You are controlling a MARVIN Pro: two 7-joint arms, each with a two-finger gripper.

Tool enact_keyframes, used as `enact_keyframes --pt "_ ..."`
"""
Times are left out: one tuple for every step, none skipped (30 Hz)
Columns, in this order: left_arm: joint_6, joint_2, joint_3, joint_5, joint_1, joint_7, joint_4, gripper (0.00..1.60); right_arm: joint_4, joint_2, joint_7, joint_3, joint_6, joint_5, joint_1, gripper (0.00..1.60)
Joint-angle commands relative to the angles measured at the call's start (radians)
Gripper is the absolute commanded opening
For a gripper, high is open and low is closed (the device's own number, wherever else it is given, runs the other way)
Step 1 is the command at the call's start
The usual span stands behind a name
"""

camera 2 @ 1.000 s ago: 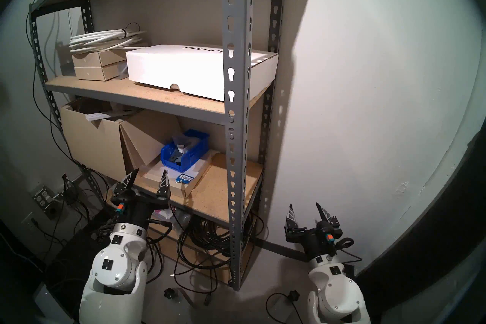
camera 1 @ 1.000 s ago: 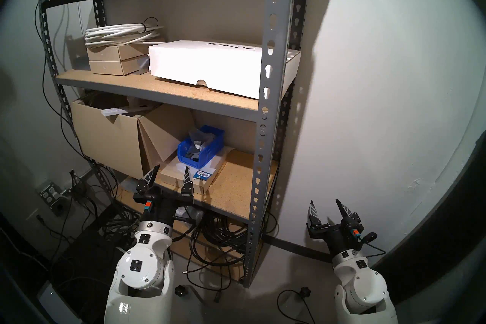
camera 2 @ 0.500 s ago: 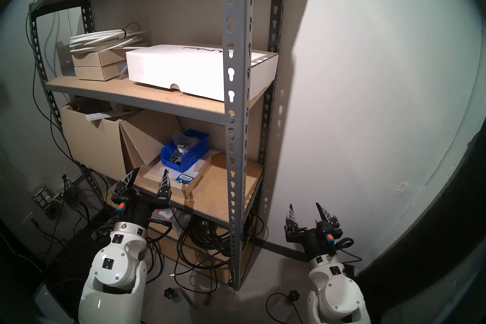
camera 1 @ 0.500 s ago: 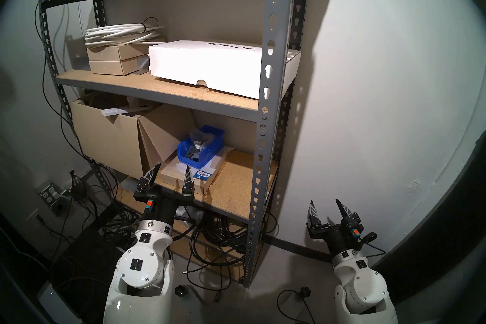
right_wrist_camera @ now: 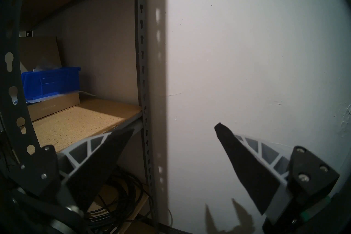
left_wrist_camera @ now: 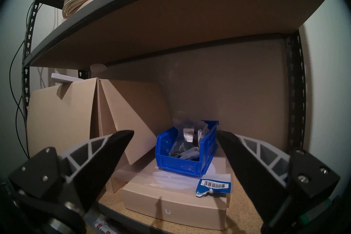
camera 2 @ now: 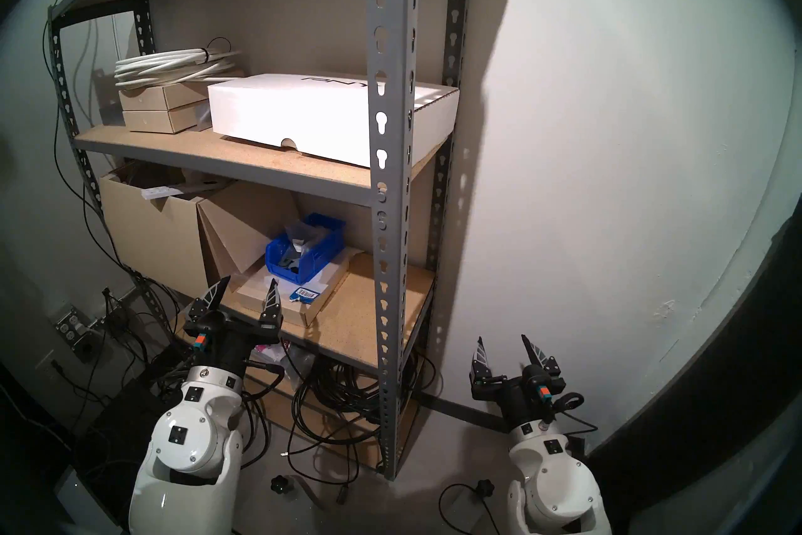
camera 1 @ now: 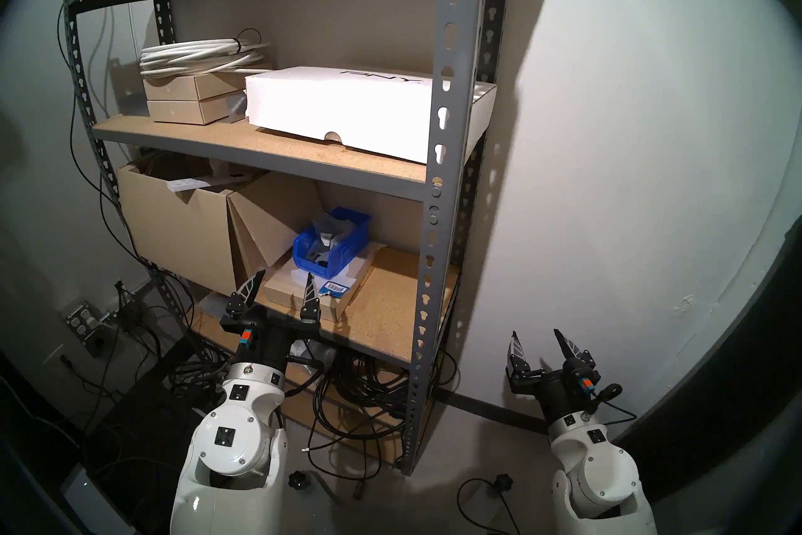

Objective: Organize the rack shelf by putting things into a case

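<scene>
Across the last second nothing shifts: both arms sit where they were and every object on the rack shelf (camera 1: pixel 438 182) lies as before, so this reads as a pause rather than progress. The left gripper (camera 1: pixel 281 283) hovers at the front edge of the lower shelf board with its jaws spread wide and nothing between them, aimed toward the blue bin (left_wrist_camera: pixel 187 149). That bin sits on a flat tan box (left_wrist_camera: pixel 176 207) at mid-shelf and already holds crinkly clear bags of dark parts (left_wrist_camera: pixel 181 145), one showing a white barcode label. Just in front of the bin, on the same flat box, lies a torn blue packet with a barcode sticker (left_wrist_camera: pixel 213 186), outside the bin (whether it counts as one of the things to store, I can only guess, but it looks like the last loose item). The right gripper (camera 1: pixel 540 341) hangs well off to the side of the rack near the wall, jaws also wide and empty. My judgement is that the task is nearly done, with the left arm best placed to reach the packet next.
</scene>
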Motion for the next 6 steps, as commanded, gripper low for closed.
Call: enact_keyframes --pt "-0.01 0.002 0.0 0.0 -0.001 0.0 -0.018 1.6 -0.022 0.0 0.0 0.0 -0.004 0.0 0.002 1.6" --pt "-0.01 0.003 0.0 0.0 -0.001 0.0 -0.018 1.6 -0.022 0.0 0.0 0.0 -0.004 0.0 0.002 1.6" --pt "-0.01 0.004 0.001 -0.001 -0.001 0.001 -0.018 1.6 -0.022 0.0 0.0 0.0 -0.004 0.0 0.002 1.6" --pt "-0.01 0.004 0.001 -0.001 -0.001 0.002 -0.018 1.6 -0.022 0.0 0.0 0.0 -0.004 0.0 0.002 1.6" --pt "-0.01 0.005 0.001 -0.001 -0.001 0.002 -0.018 1.6 -0.022 0.0 0.0 0.0 -0.004 0.0 0.002 1.6" --pt "-0.01 0.006 0.002 -0.002 -0.001 0.003 -0.018 1.6 -0.022 0.0 0.0 0.0 -0.004 0.0 0.002 1.6"
